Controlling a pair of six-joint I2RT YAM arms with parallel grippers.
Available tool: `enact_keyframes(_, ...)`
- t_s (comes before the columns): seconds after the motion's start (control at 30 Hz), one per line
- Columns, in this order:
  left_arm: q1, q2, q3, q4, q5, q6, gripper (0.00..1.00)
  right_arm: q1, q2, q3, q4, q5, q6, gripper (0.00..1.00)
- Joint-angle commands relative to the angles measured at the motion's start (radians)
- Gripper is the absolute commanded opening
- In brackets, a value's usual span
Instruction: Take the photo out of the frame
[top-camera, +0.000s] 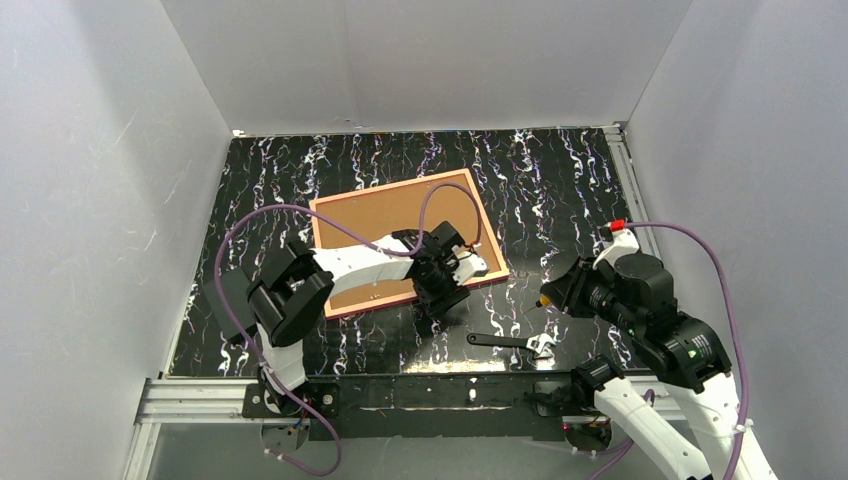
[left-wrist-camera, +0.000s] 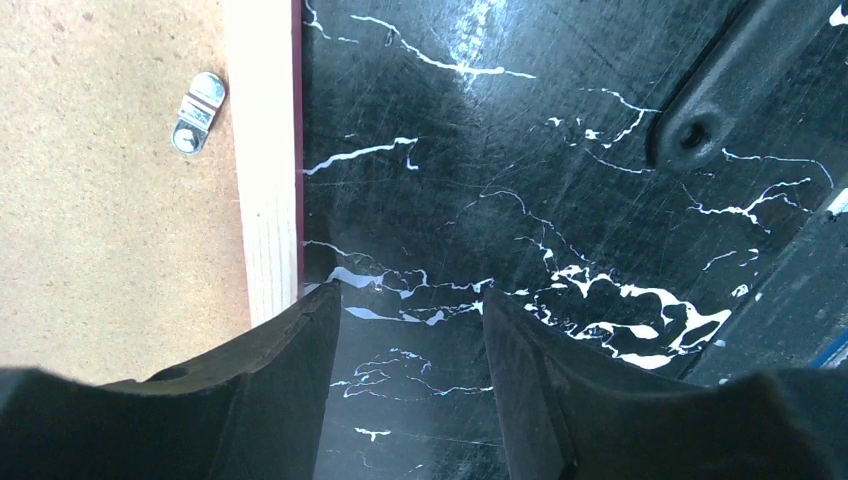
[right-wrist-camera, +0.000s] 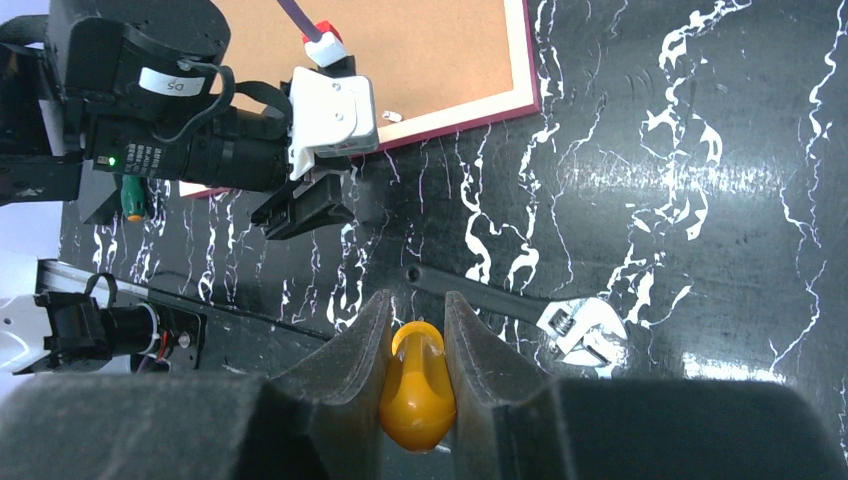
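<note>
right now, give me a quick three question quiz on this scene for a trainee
1. True or false: the frame lies with its brown back up.
2. Whose jaws grip the yellow handle: A left arm, B right arm?
3. Fill in: the tool lying on the table by the right arm is a ____.
Key: 1 true; 2 B; 3 wrench.

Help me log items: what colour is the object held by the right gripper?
Orange-yellow object, clearest in the right wrist view.
</note>
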Motion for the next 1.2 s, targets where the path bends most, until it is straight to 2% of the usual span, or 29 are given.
enact_keyframes(0.0, -0.009, -0.026, 0.06, -0.091, -0.088, -0.061, 0.55, -0.002, -0.014, 0.032, -0.027, 0.018, 0.021, 0.01)
enact_keyframes(0.17, -0.008, -0.061, 0.173, -0.298, -0.394, -0.507, 0.68, -0.002, -0.027, 0.004, -0.002, 0.004, 0.052, 0.01)
enact_keyframes(0.23, 0.0, -0.073, 0.213, -0.449, -0.54, -0.717, 0.82, -0.001, -0.025, -0.002, 0.01, -0.001, 0.057, 0.01)
enact_keyframes(0.27, 0.014, -0.081, 0.225, -0.518, -0.569, -0.818, 0.85, -0.002, -0.024, -0.005, 0.013, -0.004, 0.059, 0.01)
enact_keyframes(0.4, 0.073, -0.156, 0.174, -0.595, -0.51, -1.106, 0.97, -0.002, -0.008, -0.002, 0.015, -0.013, 0.055, 0.01)
enact_keyframes(0.47, 0.108, -0.189, 0.139, -0.594, -0.487, -1.232, 0.98, -0.003, -0.004, 0.003, 0.012, -0.016, 0.051, 0.01)
enact_keyframes(0.57, 0.18, -0.188, 0.161, -0.708, -0.452, -1.442, 0.98, -0.002, -0.007, 0.007, 0.009, -0.015, 0.049, 0.01)
enact_keyframes(0.67, 0.22, -0.227, 0.084, -0.675, -0.432, -1.588, 0.94, -0.002, -0.013, 0.006, 0.008, -0.017, 0.049, 0.01)
enact_keyframes(0.73, 0.23, -0.278, 0.004, -0.643, -0.45, -1.749, 0.9, -0.002, -0.015, 0.004, 0.006, -0.019, 0.051, 0.01)
enact_keyframes(0.87, 0.233, -0.33, -0.119, -0.551, -0.429, -1.989, 0.93, -0.002, -0.027, -0.002, 0.004, -0.021, 0.057, 0.01)
enact_keyframes(0.97, 0.236, -0.305, -0.177, -0.435, -0.366, -2.089, 0.98, -0.002, -0.03, -0.011, 0.009, -0.022, 0.057, 0.01)
enact_keyframes(1.17, 0.236, -0.269, -0.269, -0.264, -0.37, -2.196, 0.96, -0.002, -0.031, -0.012, -0.003, -0.022, 0.05, 0.01)
